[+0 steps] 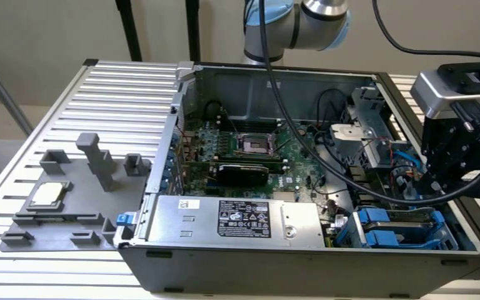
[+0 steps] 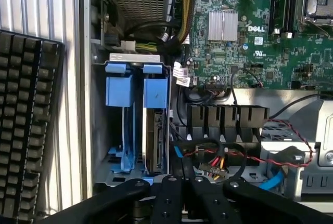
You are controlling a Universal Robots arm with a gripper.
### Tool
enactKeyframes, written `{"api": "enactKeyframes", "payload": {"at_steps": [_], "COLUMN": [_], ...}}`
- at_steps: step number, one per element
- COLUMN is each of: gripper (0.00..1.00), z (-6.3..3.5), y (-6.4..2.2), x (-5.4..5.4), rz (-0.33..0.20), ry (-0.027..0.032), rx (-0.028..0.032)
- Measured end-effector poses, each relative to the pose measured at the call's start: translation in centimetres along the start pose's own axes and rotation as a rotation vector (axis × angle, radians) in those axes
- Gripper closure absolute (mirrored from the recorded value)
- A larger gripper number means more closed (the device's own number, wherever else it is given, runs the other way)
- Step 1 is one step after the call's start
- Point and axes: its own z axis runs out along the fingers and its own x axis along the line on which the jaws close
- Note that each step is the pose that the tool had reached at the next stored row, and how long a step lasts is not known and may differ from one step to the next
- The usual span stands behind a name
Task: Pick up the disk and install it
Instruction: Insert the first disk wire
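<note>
Wrist view: disk [image 2: 156, 141] seated in bay [image 2: 134, 57], tool [image 2: 183, 185] pressed together beside it, keyboard [image 2: 26, 120]; exterior view: chip [image 1: 47, 194] on fixture [image 1: 65, 220].

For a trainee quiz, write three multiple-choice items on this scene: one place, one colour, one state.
1. The small square silver chip lies: A on the grey moulded fixture beside the big grey metal computer case; B on a shelf; C on the floor.
2. The plastic carrier framing the flat silver-grey disk is: A red; B blue; C yellow.
3. The case is: A shut; B open on top; C overturned.
Answers: A, it rests on the fixture; B, the frame is bright blue; B, the green motherboard lies exposed.
</note>
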Motion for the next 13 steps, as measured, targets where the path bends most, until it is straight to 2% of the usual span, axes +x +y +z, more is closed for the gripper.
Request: {"api": "enactKeyframes", "payload": {"at_steps": [3, 6, 7, 8, 13], "gripper": [0.85, 0.73, 0.73, 0.66, 0.66], "z": [0.52, 0.68, 0.69, 0.69, 0.65], "y": [0.01, 0.12, 0.25, 0.44, 1.59], "x": [-0.3, -0.6, -0.7, -0.7, -0.7], "rz": [0.0, -0.003, -0.005, -0.008, -0.019], "ry": [0.0007, 0.0011, 0.0009, 0.0008, 0.0004], "rx": [0.0, -0.0001, -0.0003, -0.0005, -0.0014]}}
